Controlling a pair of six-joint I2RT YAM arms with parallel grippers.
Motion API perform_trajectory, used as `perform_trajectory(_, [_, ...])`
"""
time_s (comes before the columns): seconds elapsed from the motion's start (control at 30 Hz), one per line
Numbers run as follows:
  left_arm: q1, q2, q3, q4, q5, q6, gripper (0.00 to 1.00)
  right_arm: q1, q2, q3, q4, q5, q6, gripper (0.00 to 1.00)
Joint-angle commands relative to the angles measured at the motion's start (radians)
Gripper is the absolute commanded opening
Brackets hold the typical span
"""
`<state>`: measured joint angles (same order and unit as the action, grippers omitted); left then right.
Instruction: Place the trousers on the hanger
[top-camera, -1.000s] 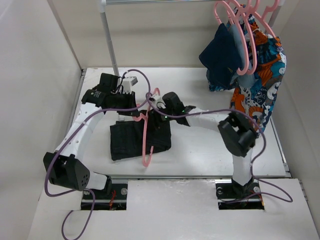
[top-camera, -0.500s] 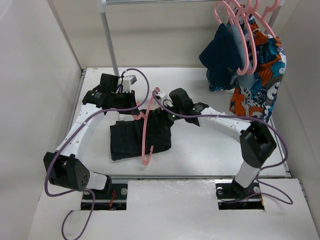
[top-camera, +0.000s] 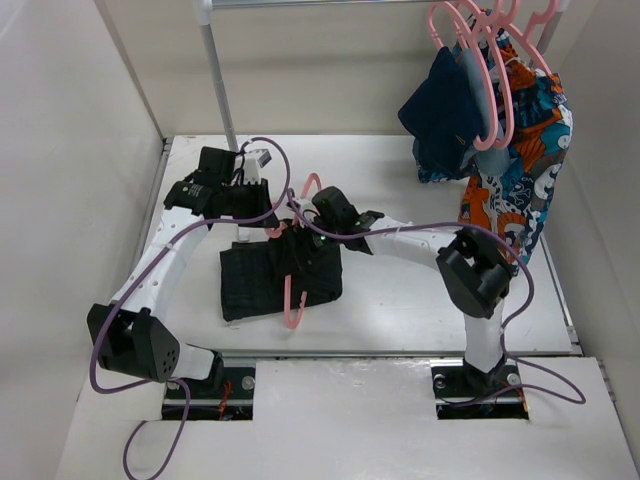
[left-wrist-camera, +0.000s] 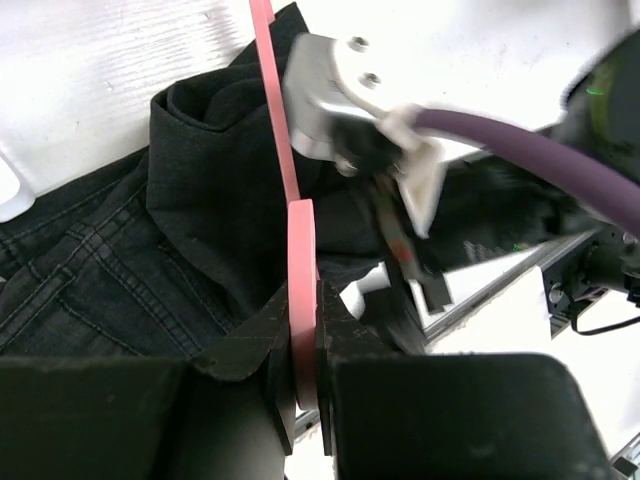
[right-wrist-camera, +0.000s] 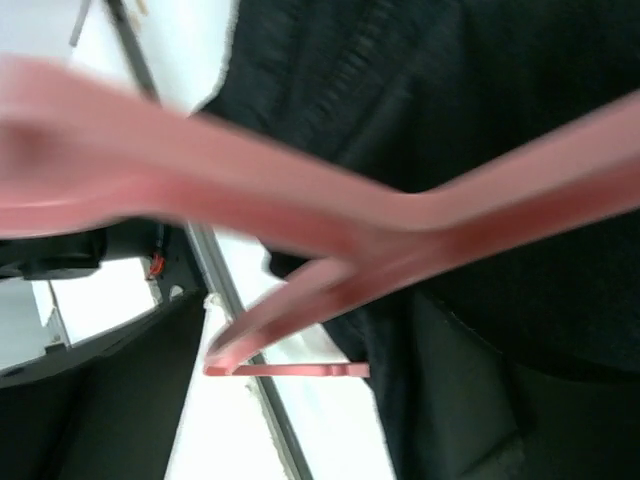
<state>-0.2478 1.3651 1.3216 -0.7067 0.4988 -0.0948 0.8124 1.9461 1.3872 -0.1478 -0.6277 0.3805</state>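
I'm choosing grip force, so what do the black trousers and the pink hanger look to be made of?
The trousers: woven cotton, probably black denim, matte; doubled seam stitching and a visible weave show in the left wrist view. The hanger: likely moulded plastic, smooth with a slight sheen; its bars are thin, flat and uniformly pink.

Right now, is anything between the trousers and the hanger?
Nothing visible stands between them. The hanger, clamped in the left hand, lies directly across the trousers.
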Motion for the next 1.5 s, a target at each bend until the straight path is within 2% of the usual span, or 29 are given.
perform_trajectory(0.0, [-0.005, -0.037, 0.011, 0.056, 0.053, 0.006, 0.00, -0.016, 0.013, 0.041, 0.075, -0.007, 0.057, 0.75])
perform_trajectory(0.1, [-0.005, -0.037, 0.011, 0.056, 0.098, 0.018, 0.00, -0.038, 0.004, 0.032, 0.086, -0.020, 0.067, 0.33])
perform_trajectory(0.13, [-0.005, -0.037, 0.011, 0.044, 0.118, 0.050, 0.08, -0.047, -0.018, 0.013, 0.096, -0.032, 0.067, 0.08])
perform_trajectory(0.17, [-0.005, -0.026, 0.011, 0.044, 0.138, 0.065, 0.42, -0.056, -0.032, 0.000, 0.106, -0.032, 0.080, 0.01])
perform_trajectory(0.2, [-0.005, -0.026, 0.028, 0.018, 0.168, 0.085, 0.59, -0.074, -0.047, -0.019, 0.120, -0.056, 0.092, 0.00])
perform_trajectory(0.23, [-0.005, -0.026, 0.045, 0.006, 0.168, 0.105, 0.71, -0.085, -0.079, -0.058, 0.160, -0.070, 0.092, 0.00])
perform_trajectory(0.3, [-0.005, -0.026, 0.099, -0.016, 0.169, 0.162, 0.87, -0.108, -0.104, -0.091, 0.185, -0.119, 0.092, 0.00])
perform_trajectory(0.43, [0.142, -0.101, 0.102, 0.039, 0.225, 0.140, 0.90, -0.171, -0.127, -0.154, 0.214, -0.196, 0.092, 0.00])
perform_trajectory(0.5, [0.230, -0.164, 0.065, 0.097, 0.225, 0.095, 0.84, -0.203, -0.127, -0.175, 0.234, -0.231, 0.083, 0.00])
perform_trajectory(0.57, [0.246, -0.179, -0.025, 0.147, 0.166, 0.031, 0.75, -0.217, -0.127, -0.175, 0.234, -0.253, 0.063, 0.00])
perform_trajectory(0.67, [0.191, -0.101, -0.131, 0.103, 0.118, 0.055, 0.76, -0.228, -0.116, -0.175, 0.234, -0.279, 0.054, 0.00])
perform_trajectory(0.73, [0.119, -0.003, -0.182, 0.102, 0.118, 0.084, 0.82, -0.228, -0.095, -0.166, 0.234, -0.290, 0.044, 0.00])
perform_trajectory(0.8, [0.081, 0.044, -0.182, 0.121, 0.109, 0.096, 0.86, -0.228, -0.095, -0.166, 0.234, -0.300, 0.044, 0.00])
perform_trajectory(0.9, [0.024, 0.106, -0.159, 0.174, 0.100, 0.106, 0.96, -0.237, -0.095, -0.166, 0.234, -0.311, 0.034, 0.00])
perform_trajectory(1.03, [-0.016, 0.215, -0.131, 0.216, 0.135, 0.080, 1.00, -0.237, -0.095, -0.166, 0.234, -0.311, 0.024, 0.00])
perform_trajectory(1.1, [-0.034, 0.287, -0.096, 0.225, 0.135, 0.060, 1.00, -0.237, -0.095, -0.166, 0.234, -0.311, 0.024, 0.00])
perform_trajectory(1.2, [-0.034, 0.345, -0.087, 0.234, 0.121, 0.060, 0.87, -0.237, -0.095, -0.175, 0.234, -0.302, 0.024, 0.00])
perform_trajectory(1.23, [-0.045, 0.356, -0.087, 0.234, 0.139, 0.060, 0.79, -0.237, -0.095, -0.175, 0.234, -0.302, 0.024, 0.00])
perform_trajectory(1.27, [-0.045, 0.365, -0.087, 0.234, 0.139, 0.060, 0.59, -0.237, -0.095, -0.175, 0.234, -0.302, 0.024, 0.00])
perform_trajectory(1.37, [-0.045, 0.391, -0.097, 0.254, 0.167, 0.060, 0.33, -0.237, -0.095, -0.185, 0.234, -0.302, 0.024, 0.00])
perform_trajectory(1.4, [-0.045, 0.391, -0.098, 0.254, 0.178, 0.070, 0.08, -0.237, -0.095, -0.185, 0.234, -0.302, 0.024, 0.00])
perform_trajectory(1.43, [-0.045, 0.391, -0.098, 0.265, 0.178, 0.070, 0.00, -0.246, -0.095, -0.185, 0.234, -0.302, 0.024, 0.00])
perform_trajectory(1.47, [-0.045, 0.391, -0.098, 0.265, 0.202, 0.070, 0.00, -0.246, -0.108, -0.185, 0.234, -0.311, 0.024, 0.00])
